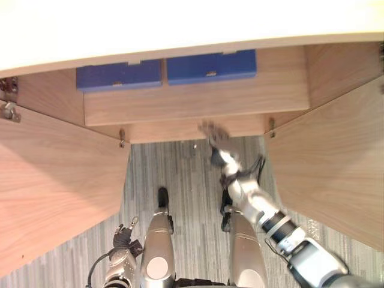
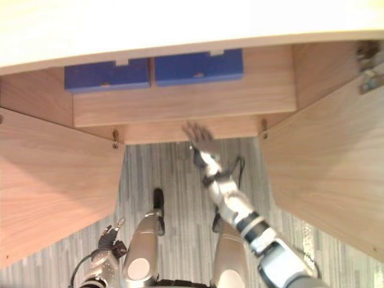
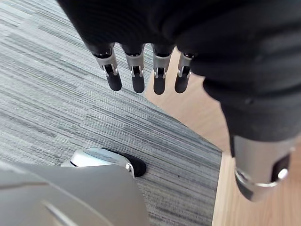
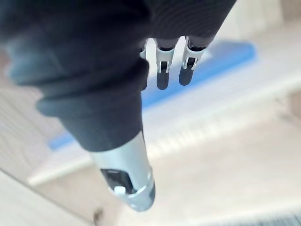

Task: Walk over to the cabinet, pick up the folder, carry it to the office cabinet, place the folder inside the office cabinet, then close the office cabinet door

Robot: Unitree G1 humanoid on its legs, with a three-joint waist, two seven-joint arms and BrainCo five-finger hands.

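Note:
Two blue folders lie side by side on the upper shelf of the open cabinet, one at the left and one at the right. My right hand is stretched out in front of the lower shelf edge, below the right folder, open and empty. In the right wrist view its straight fingers point toward a blue folder and hold nothing. My left hand hangs low at the lower left, and its fingers are straight and empty over the carpet.
Both wooden doors stand wide open: the left door and the right door flank the spot where I stand. The pale cabinet top runs across the far side. Grey striped carpet lies between the doors.

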